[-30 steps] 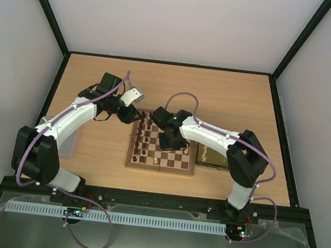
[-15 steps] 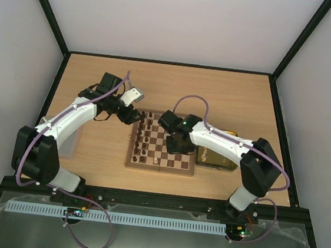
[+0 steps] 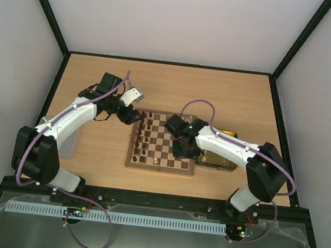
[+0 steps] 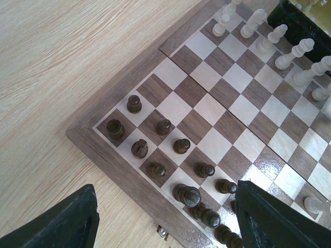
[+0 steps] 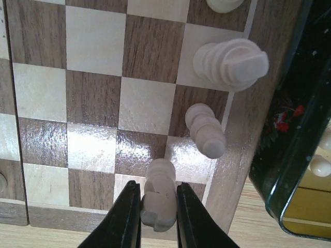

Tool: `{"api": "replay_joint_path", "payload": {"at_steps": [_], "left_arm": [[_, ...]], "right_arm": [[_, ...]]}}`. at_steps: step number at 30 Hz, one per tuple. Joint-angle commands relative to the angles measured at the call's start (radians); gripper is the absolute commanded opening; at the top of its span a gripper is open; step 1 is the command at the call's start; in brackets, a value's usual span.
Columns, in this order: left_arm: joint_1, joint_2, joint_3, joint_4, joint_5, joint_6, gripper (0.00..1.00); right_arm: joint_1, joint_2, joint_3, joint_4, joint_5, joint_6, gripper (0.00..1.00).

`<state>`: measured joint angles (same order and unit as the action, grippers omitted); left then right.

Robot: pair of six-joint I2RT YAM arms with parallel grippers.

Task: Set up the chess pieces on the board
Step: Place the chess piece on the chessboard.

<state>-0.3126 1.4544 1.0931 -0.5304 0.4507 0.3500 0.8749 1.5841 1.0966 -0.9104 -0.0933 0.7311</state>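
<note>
The right fingers have swung from mid-board to the right rim, and they're clamped on a pale piece, pinching its upper body over the squares just in from a corner of the board, just beside the tray. Light, stiff, smooth turned wood: it looks prone to slipping or toppling, so a hold low on the stem seems safest. The left fingers stand wide apart, empty, above the dark pieces.

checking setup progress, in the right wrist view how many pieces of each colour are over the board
cream chess pieces: 4, one between the right fingers
dark chess pieces: 0 in this view
total: 4, plus a pale sliver cut off at the picture's left edge
</note>
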Motion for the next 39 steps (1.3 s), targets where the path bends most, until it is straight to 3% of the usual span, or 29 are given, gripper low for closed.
{"api": "replay_joint_path", "payload": {"at_steps": [1, 29, 35, 39], "left_arm": [[0.007, -0.002, 0.002, -0.002, -0.005, -0.006, 0.73], [0.006, 0.013, 0.010, -0.015, -0.001, -0.002, 0.72], [0.005, 0.014, 0.027, -0.131, 0.199, 0.106, 0.58], [-0.014, 0.011, 0.053, -0.264, 0.331, 0.238, 0.57]], "right_arm": [[-0.014, -0.033, -0.023, 0.002, 0.028, 0.009, 0.12], [-0.053, -0.062, -0.078, 0.032, -0.001, -0.007, 0.13], [-0.053, -0.067, -0.081, 0.027, -0.002, -0.005, 0.13], [-0.053, -0.068, -0.085, 0.025, -0.003, -0.006, 0.13]]}}
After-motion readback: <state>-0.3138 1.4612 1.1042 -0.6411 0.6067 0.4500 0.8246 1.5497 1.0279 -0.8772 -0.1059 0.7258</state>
